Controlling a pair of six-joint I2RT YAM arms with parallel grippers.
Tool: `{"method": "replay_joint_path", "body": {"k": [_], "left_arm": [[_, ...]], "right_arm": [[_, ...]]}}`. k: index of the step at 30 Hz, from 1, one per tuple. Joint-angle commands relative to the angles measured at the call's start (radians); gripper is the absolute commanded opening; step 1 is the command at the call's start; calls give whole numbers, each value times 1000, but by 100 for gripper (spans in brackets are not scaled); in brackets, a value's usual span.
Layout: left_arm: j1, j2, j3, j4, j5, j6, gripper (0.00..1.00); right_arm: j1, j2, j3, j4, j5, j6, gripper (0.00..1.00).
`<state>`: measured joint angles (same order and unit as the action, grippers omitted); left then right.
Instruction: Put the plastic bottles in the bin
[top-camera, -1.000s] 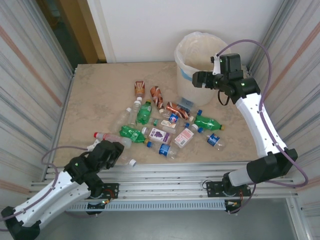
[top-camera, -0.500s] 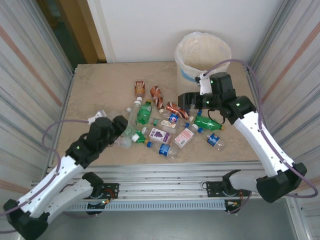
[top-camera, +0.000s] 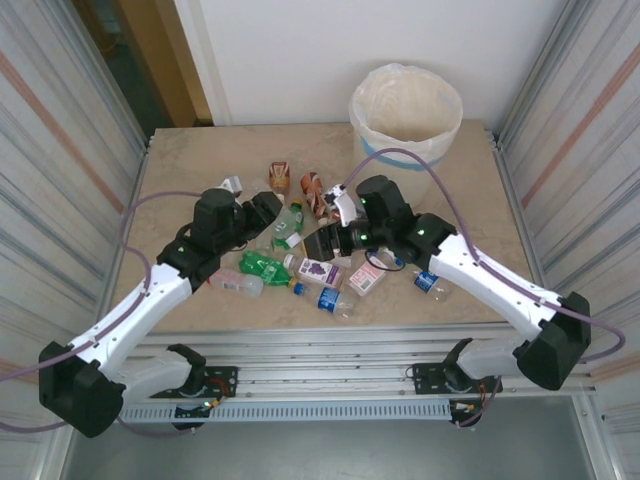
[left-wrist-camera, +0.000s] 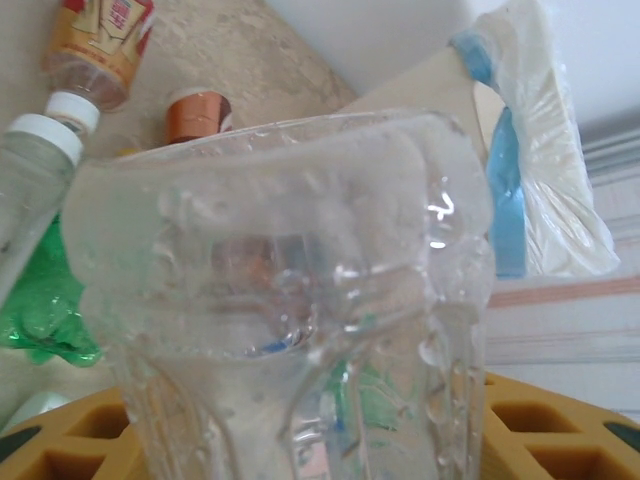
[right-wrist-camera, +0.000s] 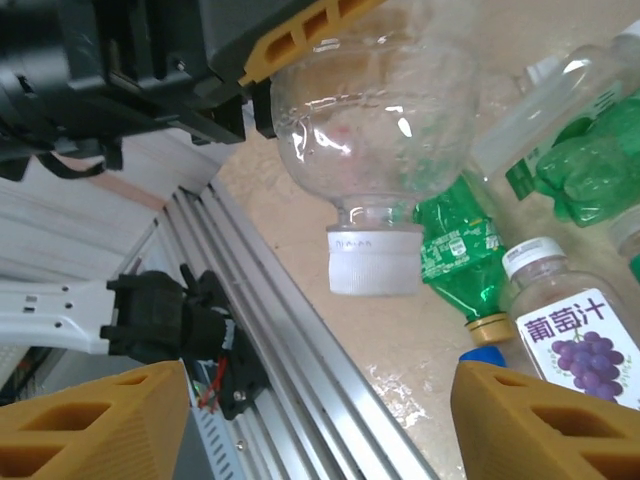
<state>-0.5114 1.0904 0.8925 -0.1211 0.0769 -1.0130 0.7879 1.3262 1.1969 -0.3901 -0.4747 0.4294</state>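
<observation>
Left gripper (top-camera: 265, 207): clamped on a clear bottle (left-wrist-camera: 280, 300), with the yellow fingers (left-wrist-camera: 560, 430) pressed against opposite sides of its body. Raised above the table (top-camera: 190, 170), over the left part of the bottle heap. Held cap downward, with the white cap (right-wrist-camera: 375, 262) hanging free of the surface below in the right wrist view.

Right gripper (top-camera: 322, 243): spread wide, with nothing between the orange fingers (right-wrist-camera: 100, 420). Raised high over the middle of the heap, just beside the left gripper and facing it.

Bin (top-camera: 362, 140): upright at the far right of the table, lined with a cream bag and ringed by a pale blue band. Well apart from both grippers.

Other bottles: lying loose on the table, between the arm bases and the bin. Among them:
- crushed green bottle (top-camera: 262, 266), near the left gripper
- grape-label bottle (top-camera: 318, 270), just beside the green one
- red-label bottle (top-camera: 236, 284), at the near left edge of the heap
- brown-orange bottle (top-camera: 279, 178), at the far edge of the heap
- blue-capped bottle (top-camera: 428, 281), at the near right edge
</observation>
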Motion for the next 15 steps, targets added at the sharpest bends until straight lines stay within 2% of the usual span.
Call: {"method": "replay_joint_path", "body": {"k": [1,8,15], "left_arm": [[7,-6,43,30,65,41,44],[7,-22,18,55,98,23,44],[7,-6,-8,89,118,-7,44]], "right_arm": [[19,43,39,17,30,-49,65],[24,135,75,44,42,-60,60],[39,192,114,70,20,-58,49]]}}
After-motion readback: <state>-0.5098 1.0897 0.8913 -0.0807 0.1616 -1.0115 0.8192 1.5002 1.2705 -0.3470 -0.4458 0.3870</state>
